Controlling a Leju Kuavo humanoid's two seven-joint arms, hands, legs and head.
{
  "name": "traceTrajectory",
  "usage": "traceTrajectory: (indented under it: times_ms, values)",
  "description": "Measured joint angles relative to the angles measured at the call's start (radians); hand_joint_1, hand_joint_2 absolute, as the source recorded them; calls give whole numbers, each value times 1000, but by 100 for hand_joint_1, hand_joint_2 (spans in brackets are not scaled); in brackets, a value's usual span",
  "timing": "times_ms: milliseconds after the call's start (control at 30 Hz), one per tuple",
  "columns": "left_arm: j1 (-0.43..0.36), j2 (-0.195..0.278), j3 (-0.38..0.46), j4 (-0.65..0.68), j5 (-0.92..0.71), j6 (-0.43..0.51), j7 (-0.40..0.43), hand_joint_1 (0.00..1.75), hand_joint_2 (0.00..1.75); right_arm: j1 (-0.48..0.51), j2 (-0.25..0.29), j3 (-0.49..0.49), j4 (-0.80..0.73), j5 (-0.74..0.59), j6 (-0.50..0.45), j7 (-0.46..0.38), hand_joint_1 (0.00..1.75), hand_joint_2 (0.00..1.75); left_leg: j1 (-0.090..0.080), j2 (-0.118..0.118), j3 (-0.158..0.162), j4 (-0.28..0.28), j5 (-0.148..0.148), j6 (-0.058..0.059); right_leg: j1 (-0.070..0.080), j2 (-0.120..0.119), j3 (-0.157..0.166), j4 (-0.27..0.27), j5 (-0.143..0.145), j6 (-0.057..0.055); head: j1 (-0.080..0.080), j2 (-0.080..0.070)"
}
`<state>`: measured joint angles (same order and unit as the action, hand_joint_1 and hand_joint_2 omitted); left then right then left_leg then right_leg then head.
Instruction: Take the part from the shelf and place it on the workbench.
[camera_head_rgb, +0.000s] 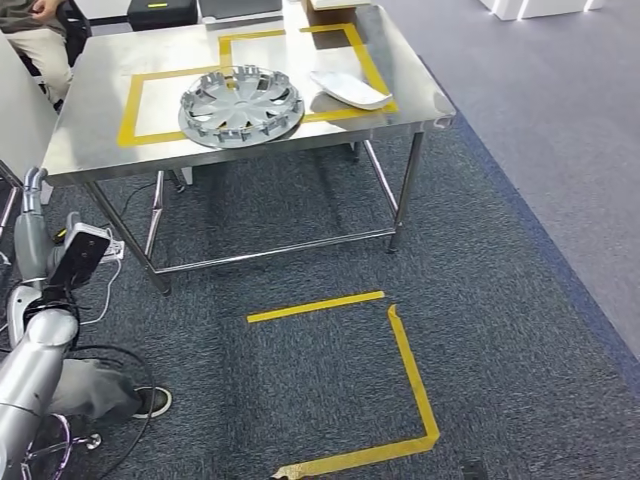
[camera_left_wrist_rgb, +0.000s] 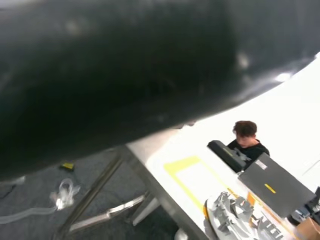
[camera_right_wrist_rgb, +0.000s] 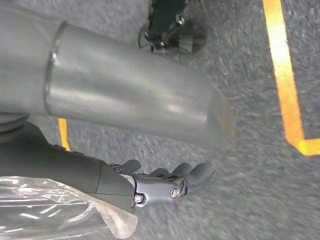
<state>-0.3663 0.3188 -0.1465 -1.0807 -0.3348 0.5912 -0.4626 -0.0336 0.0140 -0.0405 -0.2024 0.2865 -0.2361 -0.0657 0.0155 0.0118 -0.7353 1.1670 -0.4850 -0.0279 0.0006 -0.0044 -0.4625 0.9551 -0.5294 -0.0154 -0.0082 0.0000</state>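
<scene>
From our head view we see a stainless-steel workbench (camera_head_rgb: 98, 100) with yellow tape outlines on its top; a silver, spoked plastic wheel cover (camera_head_rgb: 240, 104) lies flat on it, inside the nearer yellow outline and close to the front edge; just beside it, toward our right, rests a flat white part (camera_head_rgb: 349, 88), overlapping the tape line. Our left arm comes in low on the left, and the left hand (camera_head_rgb: 32, 205) points up beside the table's leg; we cannot tell whether its fingers are spread or curled. In the right wrist view our right hand (camera_right_wrist_rgb: 166, 182) hangs over the speckled grey carpet (camera_right_wrist_rgb: 245, 75), its dark fingers (camera_right_wrist_rgb: 196, 175) gently curved, apart and grasping nothing; a crinkled clear plastic sheet (camera_right_wrist_rgb: 49, 210) lies along the forearm. Yellow tape strips (camera_head_rgb: 411, 375) mark a corner on the floor in front of the bench. A person (camera_left_wrist_rgb: 247, 140) sits at the far side of the table, behind a grey laptop (camera_left_wrist_rgb: 277, 182); the wheel cover shows near it there too.
</scene>
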Motion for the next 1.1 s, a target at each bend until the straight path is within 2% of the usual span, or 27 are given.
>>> traceTrajectory:
  times_ms: [33, 67, 100, 133, 167, 233, 267, 300, 367, 433, 467, 533, 567, 600, 633, 700, 733, 767, 800, 900, 933, 967, 1033, 1067, 1100]
  values:
    - [12, -5, 6, 0, 10, 3, -4, 0, 0, 3, 0, -5, 0, -7, -1, -1, 0, 0, 0, 0, -12, 66, -30, -3, 0, 1, -8, 2, 9, 0, 0, 0]
    - [23, -11, 10, 0, 17, 4, -6, 0, 0, 6, 0, -9, 0, -11, -1, -3, 0, 0, 0, 0, -14, 110, -40, -5, 0, 2, -17, 5, 16, 1, 0, 0]
    - [32, -16, 13, 0, 21, 5, -7, 0, 0, 9, 0, -13, 0, -14, -1, -4, 0, 0, 1, -1, 0, 117, -33, -5, 0, 6, -27, 9, 21, 3, 0, 0]
    - [40, -21, 17, 0, 25, 5, -7, 0, 0, 11, 0, -16, 0, -17, -1, -4, 0, 0, 1, -4, 33, 81, -12, -4, 0, 10, -36, 14, 24, 5, 0, 0]
    - [45, -24, 21, -1, 31, 6, -6, 0, 0, 13, 0, -20, 0, -21, 0, -4, 0, 0, 1, -13, 79, 14, 8, -1, 0, 15, -44, 20, 26, 7, 0, 0]
    - [64, -30, 35, -2, 46, 7, -1, 0, 0, 11, 2, -28, 0, -34, -1, -4, 0, 0, 2, -41, 159, -109, 20, 9, -1, 26, -59, 31, 30, 14, 1, 0]
    - [79, -32, 44, -3, 55, 10, 1, 0, 0, 11, 3, -34, 0, -42, -2, -3, 0, 0, 1, -49, 178, -140, 17, 14, -2, 35, -65, 34, 33, 19, 0, 0]
    - [95, -35, 53, -3, 63, 13, 2, 0, 0, 12, 4, -40, 0, -48, -4, -3, 0, 0, -1, -50, 183, -149, 11, 18, -3, 43, -70, 35, 37, 26, -1, 0]
    - [122, -45, 71, -5, 76, 17, 1, 0, 0, 19, 5, -50, 0, -57, -8, -3, 0, 0, -1, -32, 180, -157, 16, 30, -5, 55, -79, 37, 40, 39, -2, 0]
    - [139, -57, 84, -6, 84, 17, 2, 0, 0, 23, 5, -59, 1, -61, -11, -2, 0, 0, 3, -13, 175, -165, 25, 45, -5, 40, -107, 76, 11, 49, 2, 0]
    - [150, -64, 91, -6, 87, 16, 6, 0, 0, 22, 5, -63, 1, -63, -13, -1, 0, 0, 4, -3, 171, -167, 29, 51, -6, 27, -134, 127, -20, 54, 4, 0]
    - [180, -79, 107, 0, 97, 12, 21, 0, 0, 21, 5, -72, 1, -70, -16, -2, 0, 0, 2, 18, 161, -167, 34, 56, -9, 14, -199, 264, -81, 62, 8, 0]
    - [197, -88, 115, 8, 104, 7, 30, 0, 0, 23, 5, -77, 1, -73, -18, -4, 0, 0, 1, 29, 156, -167, 37, 57, -10, 12, -219, 311, -95, 65, 8, 0]
    - [212, -98, 122, 20, 111, 1, 40, 0, 0, 25, 5, -82, 1, -76, -20, -5, 0, 0, 1, 39, 153, -166, 39, 56, -11, 11, -220, 321, -89, 67, 8, 0]
    - [225, -108, 128, 34, 118, -5, 51, 0, 0, 27, 5, -87, 1, -79, -21, -7, 0, 0, 2, 49, 150, -166, 41, 55, -11, 6, -197, 285, -65, 68, 8, 0]
    - [241, -123, 140, 73, 134, -24, 75, 0, 0, 29, 5, -95, 1, -81, -22, -8, 0, 0, 2, 66, 149, -165, 44, 50, -11, -25, -114, 140, -4, 66, 8, 0]
    - [246, -128, 145, 91, 141, -33, 84, 0, 0, 28, 5, -97, 1, -81, -22, -8, 0, 0, 1, 72, 149, -164, 45, 48, -9, -45, -79, 76, 12, 65, 8, 0]
    - [250, -131, 149, 112, 149, -42, 91, 0, 0, 26, 5, -99, 1, -81, -21, -7, 0, 0, -2, 78, 149, -163, 46, 44, -7, -58, -62, 39, 19, 60, 8, 0]
    - [254, -135, 152, 136, 157, -53, 98, 0, 0, 24, 5, -100, 1, -80, -20, -6, 0, 0, -4, 84, 149, -163, 48, 39, -5, -61, -59, 25, 17, 54, 7, 0]
    - [258, -153, 162, 248, 200, -99, 111, 0, 0, 27, 6, -102, 2, -76, -15, 6, 0, 0, -4, 102, 152, -164, 50, 22, -2, -33, -64, 22, 27, 32, 5, 0]
    - [258, -161, 166, 294, 215, -110, 111, 0, 0, 30, 6, -103, 3, -75, -14, 10, 0, 0, -2, 89, 151, -156, 40, 16, -4, -24, -62, 21, 33, 24, 5, 0]
    - [261, -169, 169, 340, 228, -116, 108, 0, 0, 31, 6, -104, 3, -73, -14, 13, 0, 0, 1, 66, 143, -131, 18, 11, -6, -15, -62, 19, 39, 16, 4, 0]
    - [270, -178, 176, 417, 242, -122, 103, 0, 0, 31, 7, -107, 4, -71, -12, 16, 0, 0, 3, 16, 101, -16, -57, 5, -6, 8, -67, 20, 49, 5, 2, 0]
    - [273, -180, 179, 450, 249, -128, 107, 0, 0, 31, 7, -108, 4, -70, -12, 18, 0, 0, 3, 5, 73, 55, -93, 6, -4, 21, -71, 21, 52, 2, 2, 0]
    - [274, -183, 182, 480, 258, -138, 120, 0, 0, 32, 7, -108, 5, -69, -11, 20, 0, 0, 2, 1, 53, 109, -112, 7, -2, 33, -75, 22, 54, 2, 2, 0]
